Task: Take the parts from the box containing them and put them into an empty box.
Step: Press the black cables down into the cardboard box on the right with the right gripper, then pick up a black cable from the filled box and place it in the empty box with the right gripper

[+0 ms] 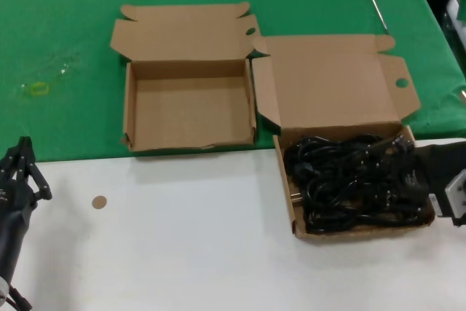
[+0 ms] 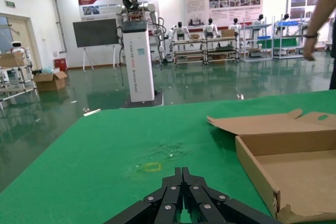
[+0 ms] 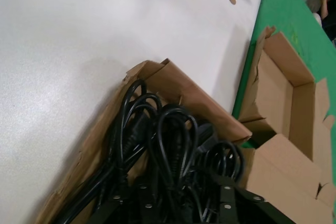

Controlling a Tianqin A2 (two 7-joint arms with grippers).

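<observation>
Right gripper (image 1: pixel 426 180) reaches in from the right side of the head view, low over the box containing them (image 1: pixel 331 85), its tip buried among the black cables (image 1: pixel 353 183); whether its fingers are closed on a cable cannot be told. That box sits at the right, straddling the white table (image 1: pixel 182 238) and the green cloth (image 1: pixel 65 56), its long axis running left to right and its broad lid lying open at the far end. Just beside it on the left is the empty box (image 1: pixel 189 103), its lid folded back the same way. Likely risk: the cables are tangled together, so lifting one could drag the whole bundle or shift the light box. Left gripper (image 1: pixel 22 172) waits near the table's left edge, fingers together.
</observation>
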